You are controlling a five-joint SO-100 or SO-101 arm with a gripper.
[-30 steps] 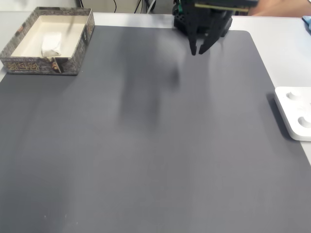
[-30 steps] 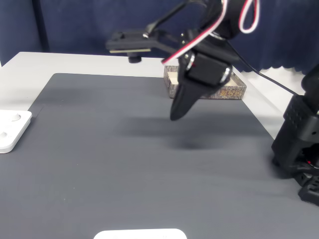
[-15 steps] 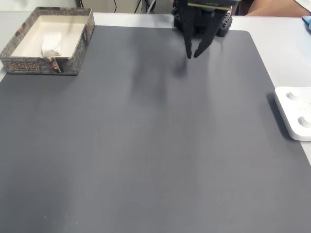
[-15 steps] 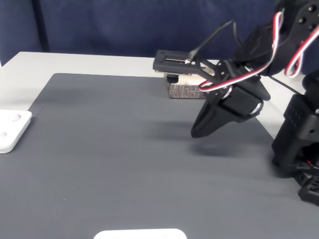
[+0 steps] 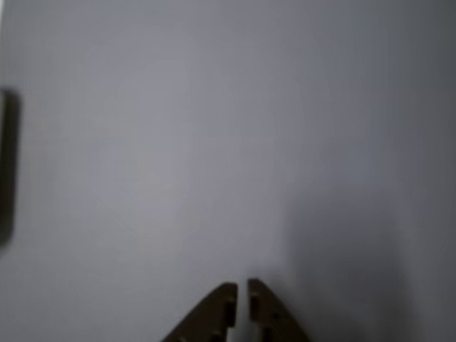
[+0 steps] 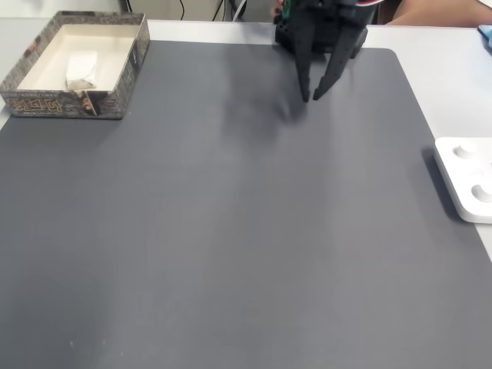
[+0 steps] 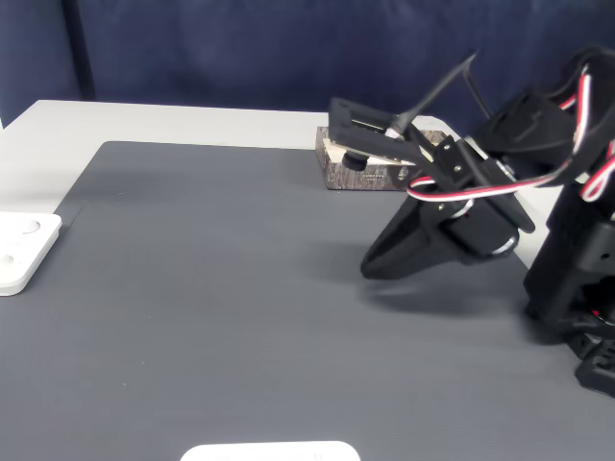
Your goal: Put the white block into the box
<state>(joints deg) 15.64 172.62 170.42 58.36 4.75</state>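
The white block lies inside the box, which sits at about 10 o'clock on the grey mat in a fixed view. The gripper hangs low over the mat near 1 o'clock, well apart from the box, fingers nearly together and holding nothing. A white device sits at 3 o'clock.

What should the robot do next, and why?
Probably nothing more than settling back to rest. The white block already lies inside the box, and the pincer is empty, its tips nearly together, hanging low over the grey mat near the arm's base, far from the box. So the job looks done.
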